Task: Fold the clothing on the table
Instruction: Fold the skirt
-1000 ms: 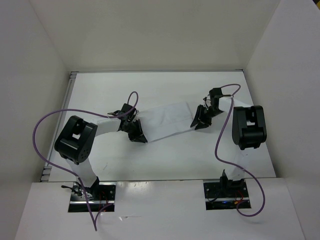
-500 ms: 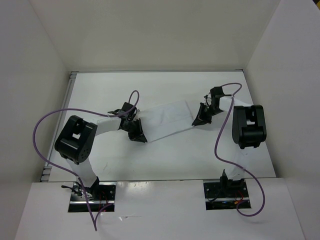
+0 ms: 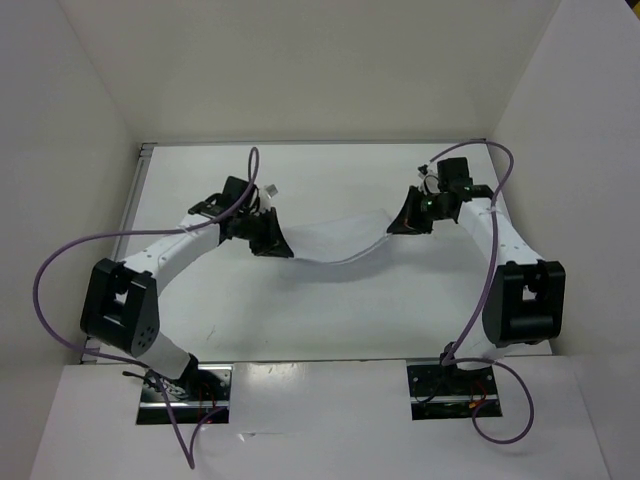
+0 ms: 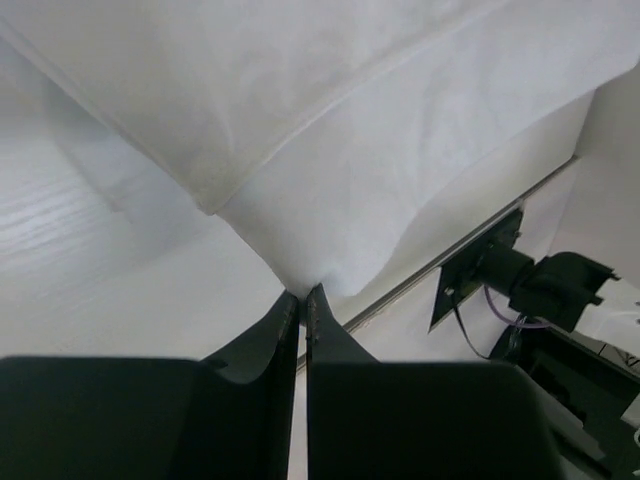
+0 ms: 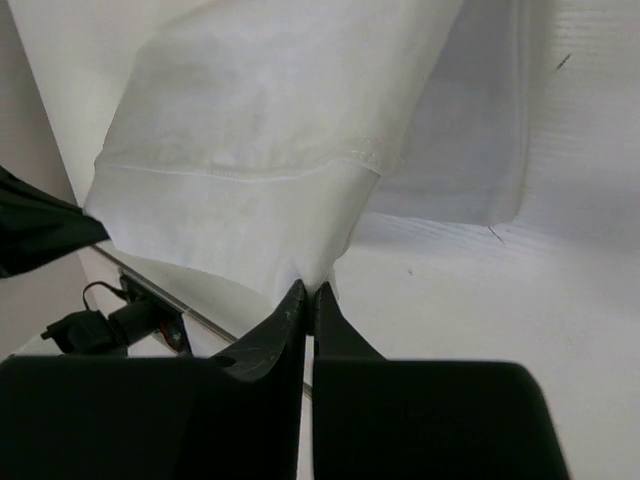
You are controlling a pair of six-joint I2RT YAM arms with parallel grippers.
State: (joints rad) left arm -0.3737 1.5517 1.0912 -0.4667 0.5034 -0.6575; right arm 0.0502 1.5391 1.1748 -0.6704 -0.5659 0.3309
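The white clothing (image 3: 335,238) hangs stretched between my two grippers above the middle of the table (image 3: 330,310), sagging in its middle. My left gripper (image 3: 272,243) is shut on its left corner; in the left wrist view the clothing (image 4: 330,140) runs up from the pinched tips of the left gripper (image 4: 302,293). My right gripper (image 3: 403,222) is shut on the right corner. From its wrist camera, the hemmed clothing (image 5: 270,130) rises out of the closed right gripper (image 5: 308,288).
White upright walls (image 3: 60,150) close in the table on the left, back and right. A metal strip (image 3: 142,170) runs along the table's left edge. Purple cables (image 3: 480,290) loop beside both arms.
The right gripper has shut on the clothing's right corner. Both arms have moved toward the back and lifted the clothing, which now hangs between them.
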